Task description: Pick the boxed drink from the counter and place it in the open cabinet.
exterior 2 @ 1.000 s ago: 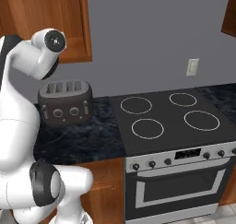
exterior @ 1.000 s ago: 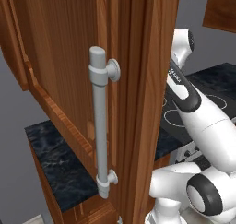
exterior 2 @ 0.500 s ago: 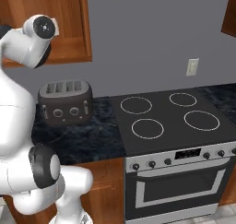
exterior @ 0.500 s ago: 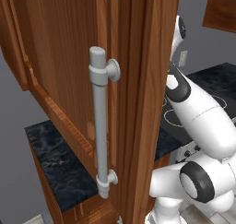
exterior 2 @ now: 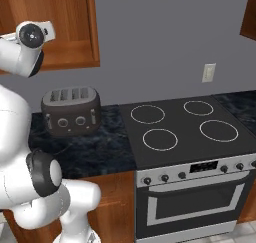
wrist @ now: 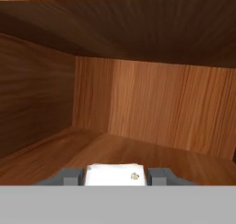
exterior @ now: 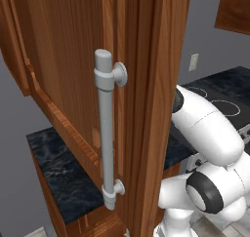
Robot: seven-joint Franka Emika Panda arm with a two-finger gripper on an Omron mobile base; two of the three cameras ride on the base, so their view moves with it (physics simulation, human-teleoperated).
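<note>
Drink [wrist: 115, 174]: I see its white top at the bottom centre of the hand view, seated between my two finger tips.
Gripper [wrist: 116, 176]: narrow, clamped on the drink; one grey tip shows on each side of the carton, touching it.
Cabinet [wrist: 138, 112]: in the hand view I am looking straight into it, with the back wall ahead, a side wall at the left, the wooden floor running toward the lower edge and the ceiling across the top.
Drink's height: I cannot tell whether the carton rests on the cabinet floor or hangs just above it.
Door [exterior: 141, 85]: swung open, its edge filling the middle of the left base view.
Handle [exterior: 105, 133]: long silver bar, upright at centre left of that view.
Arm [exterior 2: 25, 47]: rises along the left edge of the right base view, wrist at the upper left in front of the wall cabinet.
Toaster [exterior 2: 71, 111]: dark, on the black top, left of centre.
Stove [exterior 2: 187, 137]: four rings, lower right of the right base view.
Outlet [exterior 2: 209, 72]: on the grey wall, right of centre.
</note>
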